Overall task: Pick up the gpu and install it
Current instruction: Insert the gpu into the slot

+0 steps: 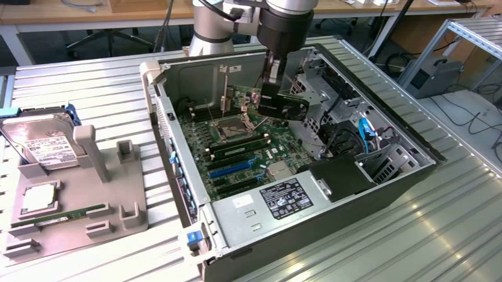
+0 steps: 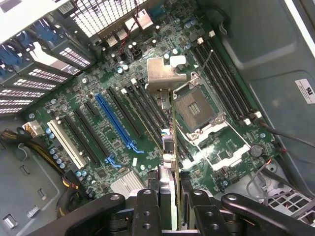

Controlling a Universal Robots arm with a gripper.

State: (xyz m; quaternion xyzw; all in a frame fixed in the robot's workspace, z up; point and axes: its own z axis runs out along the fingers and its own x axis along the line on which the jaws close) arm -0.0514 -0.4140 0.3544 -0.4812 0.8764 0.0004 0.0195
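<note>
The gpu (image 1: pixel 288 108) hangs inside the open computer case (image 1: pixel 408 170), above the green motherboard (image 1: pixel 239 150). My gripper (image 1: pixel 271 94) is shut on the card's upper edge. In the wrist view the gpu (image 2: pixel 169 142) runs edge-on away from my gripper (image 2: pixel 173 189). Its silvery end bracket (image 2: pixel 165 73) is at the far end, and the black fingers (image 2: pixel 147 209) clamp it from both sides. The card hovers over the black expansion slots between the blue slot (image 2: pixel 117 123) and the CPU socket (image 2: pixel 194 109). It is apart from the board.
Left of the case, a grey fixture tray (image 1: pixel 110 194) holds a hard drive (image 1: pixel 43 147) and a green memory stick (image 1: pixel 67 215). Drive cages (image 1: pixel 314 88), cables (image 1: pixel 365 132) and the case walls close in around the card.
</note>
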